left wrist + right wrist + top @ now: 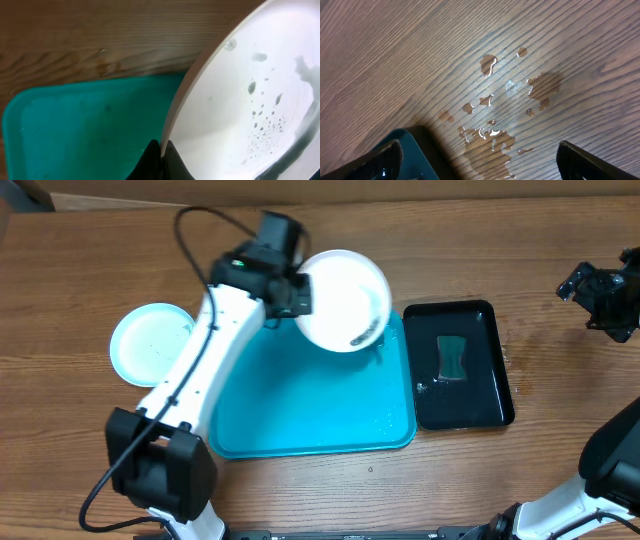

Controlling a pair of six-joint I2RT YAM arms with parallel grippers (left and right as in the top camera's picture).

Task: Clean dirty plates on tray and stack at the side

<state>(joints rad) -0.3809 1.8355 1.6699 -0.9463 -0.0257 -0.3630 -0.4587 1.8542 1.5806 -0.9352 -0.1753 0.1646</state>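
Observation:
My left gripper [298,290] is shut on the rim of a white plate [345,300] and holds it tilted over the far edge of the turquoise tray [310,415]. In the left wrist view the fingers [172,162] pinch the plate's edge, and the plate [250,100] carries droplets and a grey smear, with the tray [75,130] below. A pale blue plate [152,343] lies on the table left of the tray. My right gripper [605,295] hangs open at the far right, holding nothing. It [480,167] is above wet wood.
A glossy black tray [462,395] sits right of the turquoise one, with a dark green sponge [453,357] in it. Its corner [407,152] shows by the right gripper. Water puddles [495,135] lie on the wooden table [500,480].

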